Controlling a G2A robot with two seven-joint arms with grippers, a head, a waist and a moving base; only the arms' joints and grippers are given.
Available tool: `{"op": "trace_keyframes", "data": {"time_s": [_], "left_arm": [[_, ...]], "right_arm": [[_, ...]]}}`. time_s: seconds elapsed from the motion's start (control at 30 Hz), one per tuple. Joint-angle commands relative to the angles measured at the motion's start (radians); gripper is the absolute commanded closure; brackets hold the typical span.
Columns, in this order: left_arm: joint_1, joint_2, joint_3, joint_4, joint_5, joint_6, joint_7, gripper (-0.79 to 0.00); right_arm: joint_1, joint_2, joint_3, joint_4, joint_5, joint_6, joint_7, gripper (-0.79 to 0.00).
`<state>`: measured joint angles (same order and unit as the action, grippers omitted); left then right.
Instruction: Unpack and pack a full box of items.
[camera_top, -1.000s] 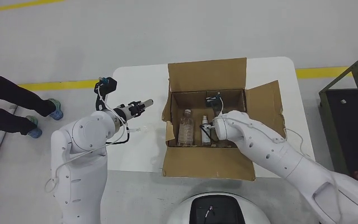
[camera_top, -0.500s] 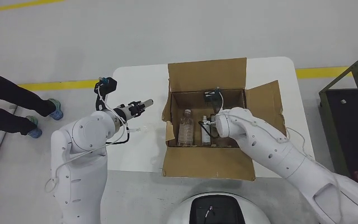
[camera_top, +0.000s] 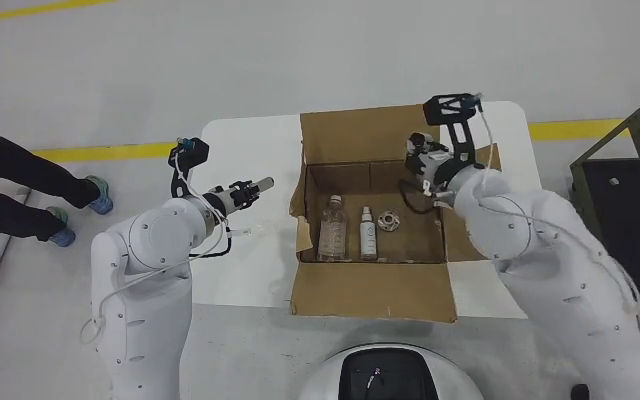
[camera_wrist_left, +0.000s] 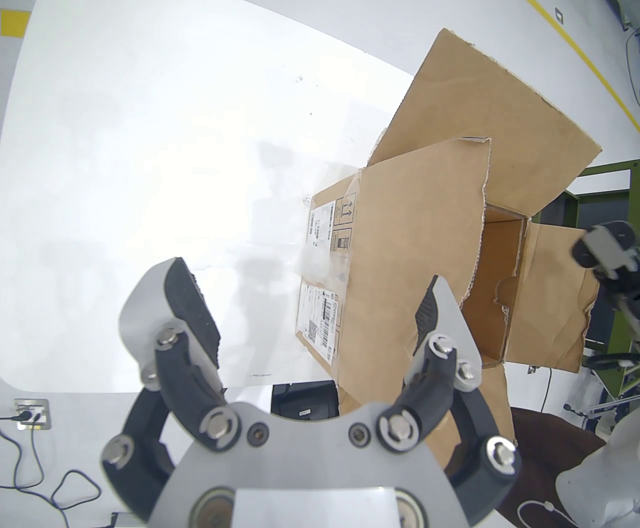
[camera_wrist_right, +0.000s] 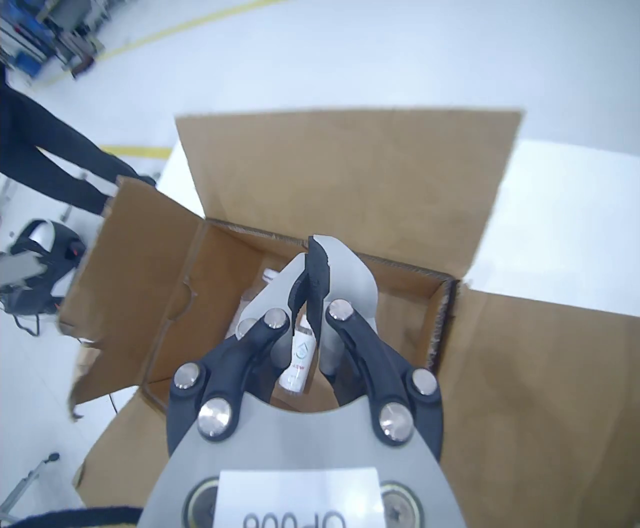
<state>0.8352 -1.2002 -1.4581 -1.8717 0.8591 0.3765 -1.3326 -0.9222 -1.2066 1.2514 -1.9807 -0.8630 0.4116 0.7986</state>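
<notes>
An open cardboard box (camera_top: 372, 140) stands in the middle of the white table (camera_top: 245, 145), its flaps spread outward. Inside lie a clear plastic bottle (camera_top: 332, 228), a small white spray bottle (camera_top: 367, 232) and a small round metal part (camera_top: 389, 220). My right gripper (camera_wrist_right: 312, 260) hangs above the box's far right corner, shut with nothing in it; the spray bottle (camera_wrist_right: 298, 357) shows below it. My left gripper (camera_wrist_left: 310, 290) is open and empty over the table, left of the box (camera_wrist_left: 410, 240) and apart from it.
A dark green cart (camera_top: 605, 210) stands off the table's right side. Bare tabletop lies to the left of the box and along its far right edge. Cables and a socket plate (camera_wrist_left: 31, 412) sit beyond the table's edge.
My right arm has lifted out of the box and drawn back toward its far right corner, uncovering the small round part. The left arm has not moved.
</notes>
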Motion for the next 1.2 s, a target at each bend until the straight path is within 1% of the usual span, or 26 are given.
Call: {"op": "trace_keyframes", "data": {"time_s": [0.0, 0.1, 0.2, 0.3, 0.37, 0.47, 0.5, 0.6, 0.67, 0.77, 0.83, 0.97, 1.17], "left_arm": [[0.0, 0.0, 0.0, 0.0, 0.0, 0.0, 0.0, -0.785], [0.0, 0.0, 0.0, 0.0, 0.0, 0.0, 0.0, -0.785], [0.0, 0.0, 0.0, 0.0, 0.0, 0.0, 0.0, -0.785], [0.0, 0.0, 0.0, 0.0, 0.0, 0.0, 0.0, -0.785], [0.0, 0.0, 0.0, 0.0, 0.0, 0.0, 0.0, -0.785], [0.0, 0.0, 0.0, 0.0, 0.0, 0.0, 0.0, -0.785], [0.0, 0.0, 0.0, 0.0, 0.0, 0.0, 0.0, -0.785], [0.0, 0.0, 0.0, 0.0, 0.0, 0.0, 0.0, -0.785], [0.0, 0.0, 0.0, 0.0, 0.0, 0.0, 0.0, -0.785], [0.0, 0.0, 0.0, 0.0, 0.0, 0.0, 0.0, -0.785], [0.0, 0.0, 0.0, 0.0, 0.0, 0.0, 0.0, -0.785], [0.0, 0.0, 0.0, 0.0, 0.0, 0.0, 0.0, -0.785], [0.0, 0.0, 0.0, 0.0, 0.0, 0.0, 0.0, -0.785]], "right_arm": [[-0.07, 0.008, 0.104, -0.068, 0.031, -0.022, -0.039, 0.0], [-0.174, 0.016, 0.26, -0.121, 0.11, -0.05, -0.104, 0.0], [-0.272, 0.019, 0.42, -0.115, 0.208, -0.061, -0.169, 0.0], [-0.365, 0.019, 0.553, -0.094, 0.284, -0.073, -0.226, 0.0], [-0.42, 0.019, 0.614, -0.074, 0.324, -0.086, -0.245, 0.0], [-0.476, 0.018, 0.664, -0.009, 0.379, -0.109, -0.245, 0.0], [-0.484, 0.017, 0.671, 0.019, 0.405, -0.118, -0.247, 0.0], [-0.483, 0.011, 0.651, 0.129, 0.542, -0.192, -0.238, 0.0], [-0.463, 0.006, 0.609, 0.208, 0.636, -0.256, -0.226, 0.0], [-0.413, -0.004, 0.531, 0.29, 0.784, -0.365, -0.202, 0.0], [-0.379, -0.009, 0.486, 0.343, 0.881, -0.448, -0.154, 0.0], [-0.3, -0.01, 0.426, 0.431, 0.985, -0.565, -0.042, 0.0], [-0.218, -0.009, 0.348, 0.481, 1.044, -0.646, 0.08, 0.0]]}}
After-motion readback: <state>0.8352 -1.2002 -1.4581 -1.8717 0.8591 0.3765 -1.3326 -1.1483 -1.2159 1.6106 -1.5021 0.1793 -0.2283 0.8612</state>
